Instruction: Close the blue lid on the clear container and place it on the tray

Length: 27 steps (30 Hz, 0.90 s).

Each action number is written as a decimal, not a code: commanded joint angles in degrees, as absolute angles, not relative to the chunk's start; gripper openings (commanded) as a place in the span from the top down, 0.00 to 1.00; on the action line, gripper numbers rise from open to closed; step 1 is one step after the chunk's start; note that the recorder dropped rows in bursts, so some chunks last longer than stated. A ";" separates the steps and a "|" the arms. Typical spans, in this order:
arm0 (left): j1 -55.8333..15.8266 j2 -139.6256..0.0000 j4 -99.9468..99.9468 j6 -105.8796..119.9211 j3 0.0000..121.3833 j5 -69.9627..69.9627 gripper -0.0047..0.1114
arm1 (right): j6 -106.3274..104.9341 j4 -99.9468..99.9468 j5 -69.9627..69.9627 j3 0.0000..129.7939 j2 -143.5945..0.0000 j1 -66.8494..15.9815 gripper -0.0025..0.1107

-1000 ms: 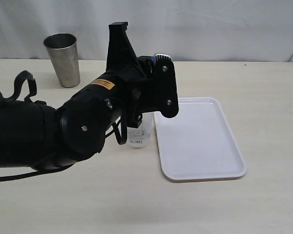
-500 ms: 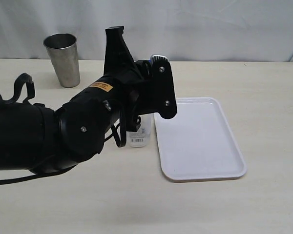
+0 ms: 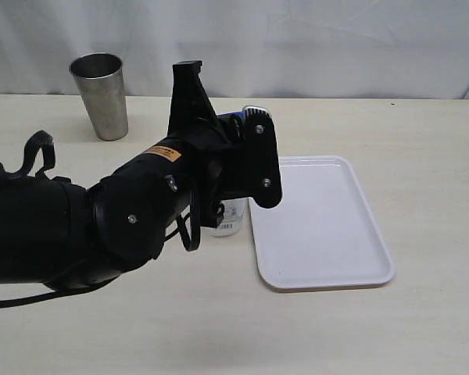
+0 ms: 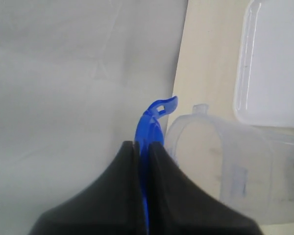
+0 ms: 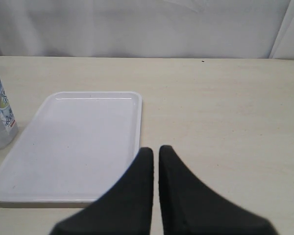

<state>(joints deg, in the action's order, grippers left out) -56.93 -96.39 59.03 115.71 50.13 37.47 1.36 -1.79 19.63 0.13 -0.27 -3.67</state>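
Left gripper's (image 4: 142, 145) clamped on the lid (image 4: 152, 115) edge-on, so I'd level it over the container (image 4: 225, 152) before pressing.

lid (image 4: 150, 120): bright blue, thin, seen edge-on, one snap flap sticking out at its free end. Clamped between the fingers of the left hand (image 4: 143, 147), not on the container (image 4: 225, 166). It sits right by the open rim; can't tell if they touch.
container: clear, tall, narrow, mouth open. Stands upright on the counter (image 3: 422, 156) just beside the tray's (image 3: 320, 234) long left edge, barcode sticker near its base.
tray: white, flat, rectangular, rounded corners, low raised rim, lying flat on the counter.
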 commanded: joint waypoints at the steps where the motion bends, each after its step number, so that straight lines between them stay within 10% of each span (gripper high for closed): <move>1: -57.32 -95.98 59.17 115.40 49.35 35.50 0.96 | 1.05 -1.76 19.64 0.00 0.00 -3.29 0.94; 27: -57.32 -95.98 62.58 115.40 49.35 27.58 0.96 | 1.05 -1.76 19.64 0.00 0.00 -3.29 0.94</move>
<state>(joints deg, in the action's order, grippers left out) -56.93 -96.39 61.96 115.71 49.53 28.06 1.36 -1.79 19.63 0.13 -0.27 -3.67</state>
